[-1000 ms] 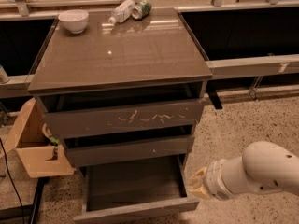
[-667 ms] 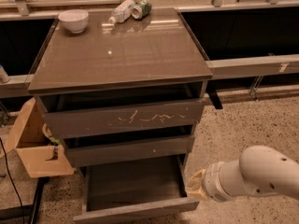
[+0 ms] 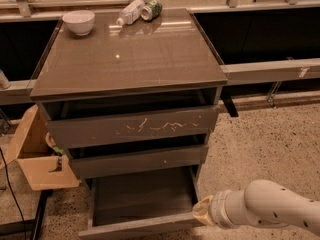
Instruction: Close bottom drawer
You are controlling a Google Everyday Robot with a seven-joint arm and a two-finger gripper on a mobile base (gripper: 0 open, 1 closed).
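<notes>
Bottom drawer (image 3: 142, 200) is pulled well out at bottom centre of frame, under the cabinet's (image 3: 130, 59) two other fronts. Gripper (image 3: 201, 212) is at lower right, at the right end of that drawer's front; touching or just beside it, can't tell which. Jaw state: cannot tell. The white arm (image 3: 272, 211) runs off the lower right corner. Cabinet top, upper left: white bowl (image 3: 79, 21), with a bottle (image 3: 129, 12) and a green can (image 3: 151, 9) lying nearby. Cardboard box (image 3: 35, 159) at left edge.

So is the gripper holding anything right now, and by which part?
Cannot tell: the gripper is at the right front corner of the open bottom drawer, but no hold shows.
</notes>
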